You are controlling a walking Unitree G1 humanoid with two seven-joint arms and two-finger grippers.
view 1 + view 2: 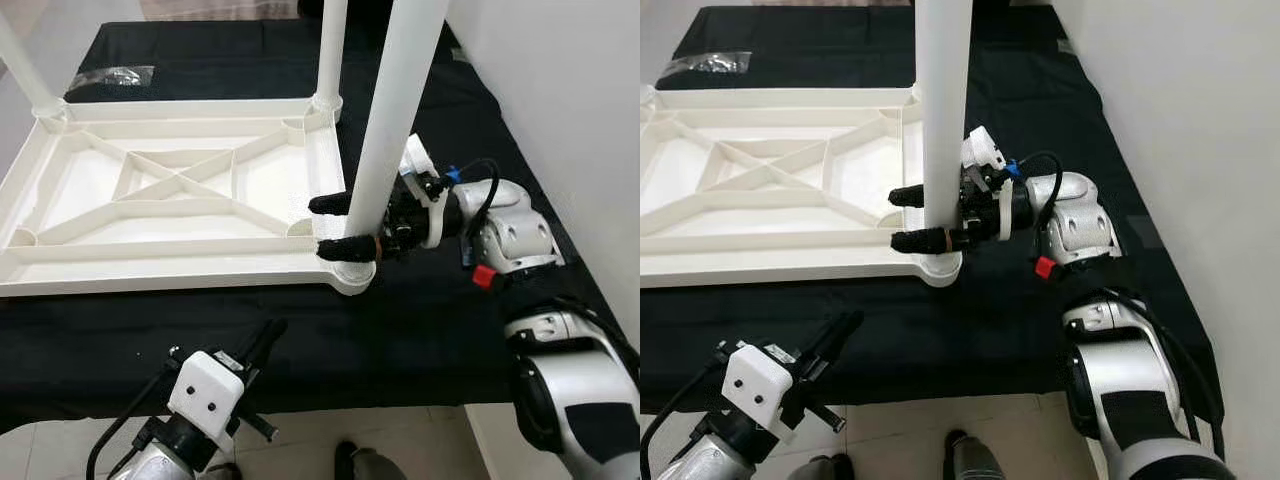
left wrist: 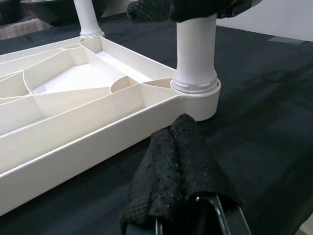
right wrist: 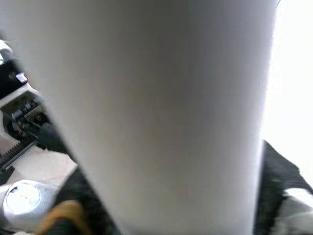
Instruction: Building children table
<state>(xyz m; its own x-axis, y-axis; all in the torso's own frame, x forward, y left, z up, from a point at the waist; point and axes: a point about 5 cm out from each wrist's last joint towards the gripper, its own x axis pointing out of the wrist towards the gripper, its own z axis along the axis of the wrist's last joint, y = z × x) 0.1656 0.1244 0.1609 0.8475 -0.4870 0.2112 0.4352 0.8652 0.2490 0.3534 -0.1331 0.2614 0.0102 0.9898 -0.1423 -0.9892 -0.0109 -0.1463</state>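
Note:
A white plastic table top lies upside down on a black cloth. A white table leg stands upright in its near right corner socket. My right gripper is shut on this leg just above the socket, one black finger on each side. In the right wrist view the leg is pressed close to the camera. My left gripper hangs low at the front edge of the cloth, fingers shut with nothing between them, pointing toward the same corner.
Two more legs stand in the far corners, one at the far right and one at the far left. A clear plastic bag lies behind the top. A white wall runs close along the right. Tiled floor shows below the cloth.

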